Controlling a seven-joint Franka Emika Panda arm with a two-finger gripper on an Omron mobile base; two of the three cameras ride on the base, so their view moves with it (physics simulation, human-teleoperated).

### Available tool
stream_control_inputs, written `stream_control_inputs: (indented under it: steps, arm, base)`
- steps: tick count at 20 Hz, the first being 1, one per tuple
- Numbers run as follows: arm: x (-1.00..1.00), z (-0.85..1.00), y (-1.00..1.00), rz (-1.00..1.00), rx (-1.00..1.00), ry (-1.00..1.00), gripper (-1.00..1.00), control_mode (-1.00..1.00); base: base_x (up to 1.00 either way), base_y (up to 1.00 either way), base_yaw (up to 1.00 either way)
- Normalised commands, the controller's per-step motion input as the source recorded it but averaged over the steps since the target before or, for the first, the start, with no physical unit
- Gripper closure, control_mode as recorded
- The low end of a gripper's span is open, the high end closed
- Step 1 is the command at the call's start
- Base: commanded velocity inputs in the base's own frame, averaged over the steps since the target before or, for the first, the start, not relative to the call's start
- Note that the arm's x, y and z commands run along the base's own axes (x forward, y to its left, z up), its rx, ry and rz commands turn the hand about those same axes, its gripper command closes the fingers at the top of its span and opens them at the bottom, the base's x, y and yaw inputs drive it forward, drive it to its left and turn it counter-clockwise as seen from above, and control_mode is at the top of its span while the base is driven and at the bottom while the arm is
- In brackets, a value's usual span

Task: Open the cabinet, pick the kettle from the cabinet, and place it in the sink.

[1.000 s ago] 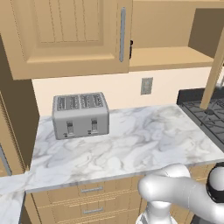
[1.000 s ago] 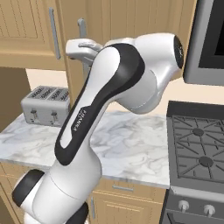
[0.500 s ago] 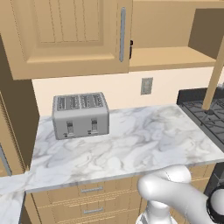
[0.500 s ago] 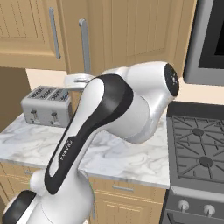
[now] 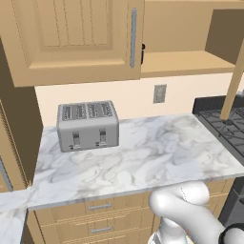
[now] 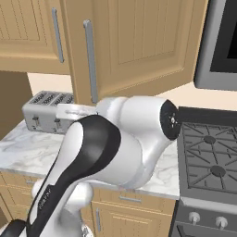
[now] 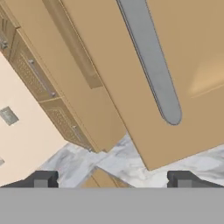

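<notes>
Spread wide and holding nothing, my claw (image 7: 112, 179) sits just below the swung-out right door (image 6: 139, 46) of the cabinet (image 5: 76, 38), its two dark tips well apart at the bottom of the hand view. Right ahead of them is the lower end of that door's silver bar handle (image 7: 153, 65), apart from both tips, so I judge the opening pull finished and the handle let go.

From the left base view the right half of the cabinet stands open, and the shelf (image 5: 186, 64) inside looks mostly bare. A small dark shape (image 5: 142, 53) peeks past the edge of the left door, which is shut; I take it to be part of the kettle, tucked behind that door, though too little shows to be sure. That would explain why the reach must go in around the edge.

Below lies the marble counter (image 5: 143, 162) with a four-slot toaster (image 5: 88, 125) against the wall, a wall outlet (image 5: 159, 94) beside it, and a stove (image 6: 208, 162) to the right.
</notes>
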Motion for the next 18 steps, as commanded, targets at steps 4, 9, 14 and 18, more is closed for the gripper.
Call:
stream_control_inputs:
  steps: [4,9,14,18]
  arm:
    - [-0.46,-0.17,0.28,-0.16,0.00,0.00,-1.00,-1.00]
    - [-0.40,-0.02,0.42,-0.18,0.00,0.02,-1.00,-1.00]
    - [-0.40,0.00,0.47,-0.17,0.00,0.01,-1.00,-1.00]
    - [-0.28,0.01,0.57,-0.13,0.00,0.00,-1.00,-1.00]
  base:
    - [0.00,0.00,0.00]
    - [0.00,0.00,0.00]
    - [0.00,0.00,0.00]
    - [0.00,0.00,0.00]
